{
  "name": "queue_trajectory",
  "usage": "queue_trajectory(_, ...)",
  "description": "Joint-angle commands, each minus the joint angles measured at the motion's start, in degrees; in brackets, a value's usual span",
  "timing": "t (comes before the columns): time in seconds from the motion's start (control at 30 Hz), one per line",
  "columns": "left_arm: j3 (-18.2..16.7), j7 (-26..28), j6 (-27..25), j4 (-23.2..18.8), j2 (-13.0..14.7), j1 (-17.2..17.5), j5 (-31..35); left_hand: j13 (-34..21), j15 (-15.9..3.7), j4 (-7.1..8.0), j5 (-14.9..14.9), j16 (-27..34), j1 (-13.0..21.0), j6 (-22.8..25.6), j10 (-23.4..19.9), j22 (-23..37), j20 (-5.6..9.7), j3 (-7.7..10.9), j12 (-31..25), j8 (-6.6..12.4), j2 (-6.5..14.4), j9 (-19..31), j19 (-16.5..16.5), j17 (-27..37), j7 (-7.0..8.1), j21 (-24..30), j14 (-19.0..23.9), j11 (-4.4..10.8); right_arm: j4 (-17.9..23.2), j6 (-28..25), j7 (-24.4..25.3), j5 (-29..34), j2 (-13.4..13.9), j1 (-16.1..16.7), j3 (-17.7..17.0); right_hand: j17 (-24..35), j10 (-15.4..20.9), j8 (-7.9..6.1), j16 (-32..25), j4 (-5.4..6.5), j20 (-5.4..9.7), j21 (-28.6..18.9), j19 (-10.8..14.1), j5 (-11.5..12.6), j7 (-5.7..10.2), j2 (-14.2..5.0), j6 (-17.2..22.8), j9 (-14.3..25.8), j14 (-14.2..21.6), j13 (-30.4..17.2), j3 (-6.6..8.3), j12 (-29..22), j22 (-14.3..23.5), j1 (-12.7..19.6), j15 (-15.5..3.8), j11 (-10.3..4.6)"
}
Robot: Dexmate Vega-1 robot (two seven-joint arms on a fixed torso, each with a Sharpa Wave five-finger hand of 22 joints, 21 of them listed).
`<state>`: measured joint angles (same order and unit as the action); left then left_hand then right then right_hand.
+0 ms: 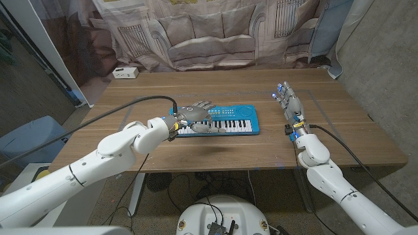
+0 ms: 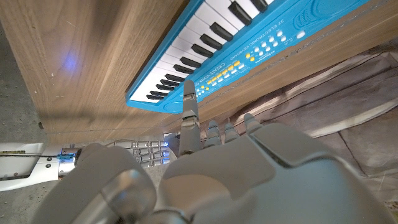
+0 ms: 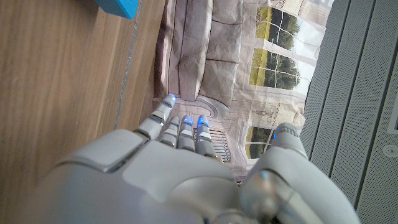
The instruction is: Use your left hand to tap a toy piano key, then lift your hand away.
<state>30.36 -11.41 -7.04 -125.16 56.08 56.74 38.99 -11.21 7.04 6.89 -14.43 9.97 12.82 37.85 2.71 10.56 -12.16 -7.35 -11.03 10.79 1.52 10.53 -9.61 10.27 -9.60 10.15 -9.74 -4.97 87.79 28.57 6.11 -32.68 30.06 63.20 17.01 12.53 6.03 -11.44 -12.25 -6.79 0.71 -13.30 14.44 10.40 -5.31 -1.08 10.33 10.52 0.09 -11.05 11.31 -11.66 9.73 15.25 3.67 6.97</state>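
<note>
Small white print runs along the blue toy piano [image 2: 261, 43] above its buttons in the left wrist view, too blurred to read.

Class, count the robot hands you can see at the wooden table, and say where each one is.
2. The left hand is over the left end of the blue toy piano. The right hand is at the table's right side, apart from the piano.

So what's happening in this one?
The robot's left hand is over the left end of the blue toy piano on the wooden table, fingers spread above the keys; whether a key is pressed cannot be told. The right hand waits apart on the table's right side, holding nothing.
</note>
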Motion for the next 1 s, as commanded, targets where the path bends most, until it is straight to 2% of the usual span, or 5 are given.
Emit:
queue_trajectory(0.03, 1.7, -1.1, -0.4, 0.8, -0.7, -1.1, 2.0, 0.1, -0.28, 0.00, -0.4, 0.3, 0.1, 0.6, 0.4, 0.1, 0.07, -0.62, -0.4, 0.20, 0.4, 0.2, -3.3, 0.2, 1.17, 0.5, -1.2, 0.46, 0.0, 0.2, 0.5, -0.1, -0.3, 0.6, -0.2, -0.1, 0.3, 0.19, 0.2, -0.01, -0.22, 0.2, 0.2, 0.2, 0.06, -0.52, 0.5, 0.1, 0.2, -0.1, -0.05, 0.0, 0.1, 0.1, 0.14, 0.20)
queue_trajectory(0.23, 2.2, -1.3, -0.3, 1.3, -1.1, -1.6, 2.5, 0.1, -0.37, 0.00, -0.5, 0.3, 0.1, 0.5, 0.6, 0.1, 0.07, -0.66, -0.4, 0.19, 0.5, 0.2, -3.4, 0.2, 1.32, 0.6, -1.4, 0.55, 0.1, 0.2, 0.7, -0.2, -0.3, 0.9, -0.4, -0.1, 0.2, 0.20, 0.2, -0.02, -0.29, 0.3, 0.2, 0.2, 0.07, -0.55, 0.6, 0.1, 0.2, -0.1, -0.06, 0.0, 0.1, 0.1, 0.12, 0.14)
queue_trajectory(0.6, 4.0, -2.4, -0.4, 2.5, -2.3, -3.0, 4.8, 0.1, -0.59, 0.01, -0.6, 0.4, 0.1, 0.8, 0.9, 0.1, 0.08, -0.77, -0.4, 0.35, 0.6, 0.1, -3.6, 0.2, 1.45, 0.7, -1.5, 1.35, 1.9, -1.0, 4.2, 2.9, 0.6, 2.1, -1.0, -0.1, 0.3, 0.23, 0.2, -0.05, -0.38, 0.5, 0.2, 0.2, 0.13, -0.60, 0.6, 0.1, 0.3, -0.1, -0.10, 0.0, 0.1, 0.1, 0.23, 0.04)
queue_trajectory(1.0, 5.0, -3.2, -0.2, 3.3, -3.1, -3.7, 5.4, 0.1, -0.91, -0.01, -0.7, 0.5, 0.2, 0.9, 1.0, 0.1, 0.07, -0.88, -0.5, 0.40, 0.8, 0.1, -3.9, 0.2, 1.78, 0.7, -1.7, 1.94, 2.2, -0.8, 4.3, 3.0, 1.0, 2.6, -1.5, -0.1, 0.3, 0.26, 0.2, -0.10, -0.43, 0.6, 0.2, 0.1, 0.20, -0.64, 0.6, 0.1, 0.3, -0.1, -0.13, 0.0, 0.1, 0.1, 0.25, 0.06)
